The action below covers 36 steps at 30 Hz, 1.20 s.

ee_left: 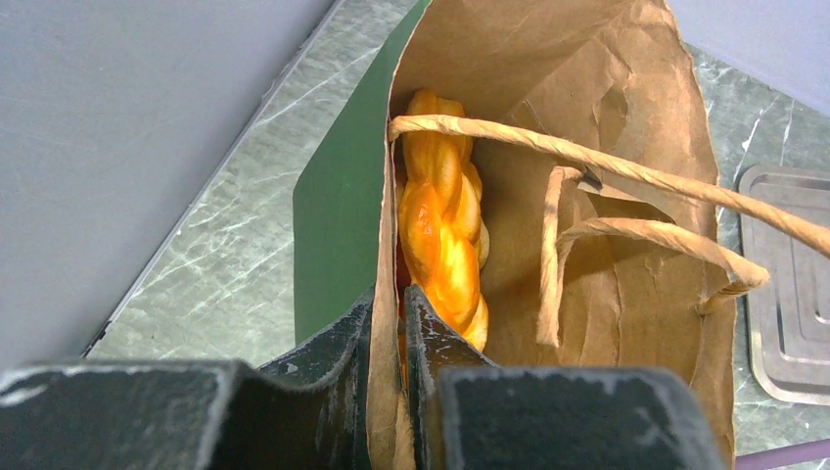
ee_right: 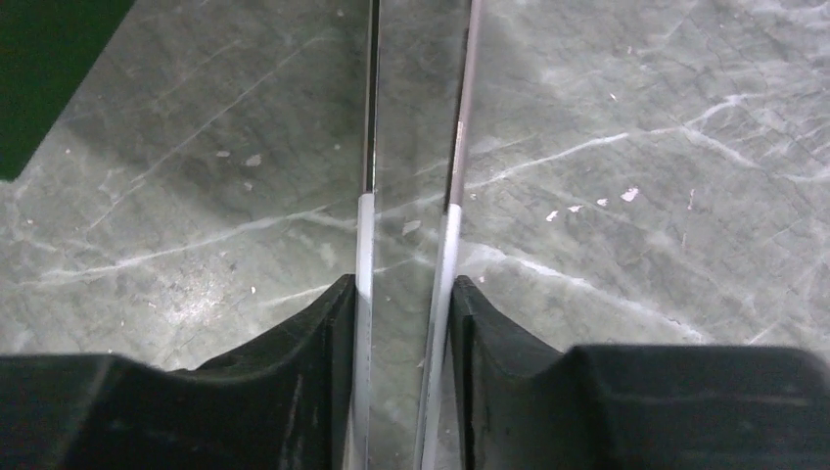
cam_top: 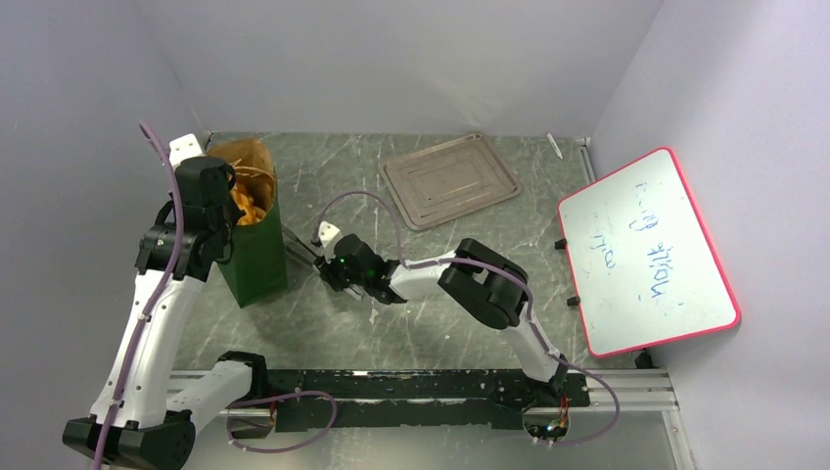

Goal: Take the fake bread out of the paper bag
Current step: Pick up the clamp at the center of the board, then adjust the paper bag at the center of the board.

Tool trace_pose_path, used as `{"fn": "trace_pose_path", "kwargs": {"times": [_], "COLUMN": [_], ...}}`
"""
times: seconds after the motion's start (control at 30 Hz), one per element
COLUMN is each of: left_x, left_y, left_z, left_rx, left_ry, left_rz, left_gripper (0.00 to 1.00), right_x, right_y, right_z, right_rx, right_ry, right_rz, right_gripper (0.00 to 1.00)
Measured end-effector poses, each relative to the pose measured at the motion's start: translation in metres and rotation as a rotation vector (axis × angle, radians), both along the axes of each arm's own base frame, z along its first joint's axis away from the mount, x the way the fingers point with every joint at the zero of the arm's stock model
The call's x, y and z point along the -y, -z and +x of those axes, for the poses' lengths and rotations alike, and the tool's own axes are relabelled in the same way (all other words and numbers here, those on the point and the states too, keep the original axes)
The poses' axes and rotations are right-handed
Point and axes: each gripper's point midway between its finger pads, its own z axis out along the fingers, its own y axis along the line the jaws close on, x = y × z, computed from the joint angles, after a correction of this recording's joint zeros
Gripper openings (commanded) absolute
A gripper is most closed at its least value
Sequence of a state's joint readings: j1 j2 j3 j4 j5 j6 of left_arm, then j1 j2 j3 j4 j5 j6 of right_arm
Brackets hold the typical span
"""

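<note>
1. Nearest, the right tool point(ee_right: 403, 294) is closed narrow on two thin metal strips point(ee_right: 364, 225) (tongs, by the look), which reach low over the desk point(ee_right: 636, 196) toward the paper bag point(ee_left: 626, 127).
2. The left tool point(ee_left: 390, 305) pinches the bag's wall at the rim, one finger outside on green and one inside on brown.
3. Inside the bag, the fake bread point(ee_left: 440, 215) stands on end against that wall, beside the cord handles point(ee_left: 626, 235). It is a glossy orange braided piece.
4. It is probably light, rigid and slick, so take it across the middle, where the braid's grooves give purchase. The thin paper will crumple if dragged.
5. Farthest away, a grey tray point(cam_top: 450, 179) lies well apart.
</note>
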State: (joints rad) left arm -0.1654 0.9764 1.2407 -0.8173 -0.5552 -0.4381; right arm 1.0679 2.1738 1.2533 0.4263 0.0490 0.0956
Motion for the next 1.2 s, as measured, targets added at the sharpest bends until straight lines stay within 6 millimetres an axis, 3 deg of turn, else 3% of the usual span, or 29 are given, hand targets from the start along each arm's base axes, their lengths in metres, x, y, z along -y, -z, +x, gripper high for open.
{"fn": "trace_pose_path", "kwargs": {"times": [0.33,0.5,0.63,0.87,1.03,1.2], "left_x": [0.003,0.007,0.014,0.035,0.05,0.092], "left_y": [0.02,0.027,0.03,0.043,0.049,0.068], "left_z": [0.001,0.004,0.012,0.026,0.044,0.065], "left_rx": [-0.038,-0.048,-0.035,-0.032,-0.053,-0.133], "left_ry": [0.011,0.026,0.068,0.201,0.316,0.476], "left_rz": [-0.009,-0.016,-0.029,-0.047,-0.008,0.07], "left_gripper": [0.07,0.07,0.07,0.07,0.07,0.07], "right_x": [0.02,0.046,0.079,0.139,0.167,0.189], "right_y": [-0.002,-0.003,-0.006,-0.023,-0.038,-0.066], "right_z": [-0.002,-0.01,-0.007,-0.009,-0.015,-0.012], "right_rx": [-0.091,-0.145,-0.185,-0.21,-0.211,-0.187], "right_ry": [0.026,0.076,0.16,0.31,0.379,0.46], "right_rz": [0.051,0.004,-0.047,-0.104,-0.128,-0.109], "right_gripper": [0.24,0.24,0.23,0.2,0.2,0.19]}}
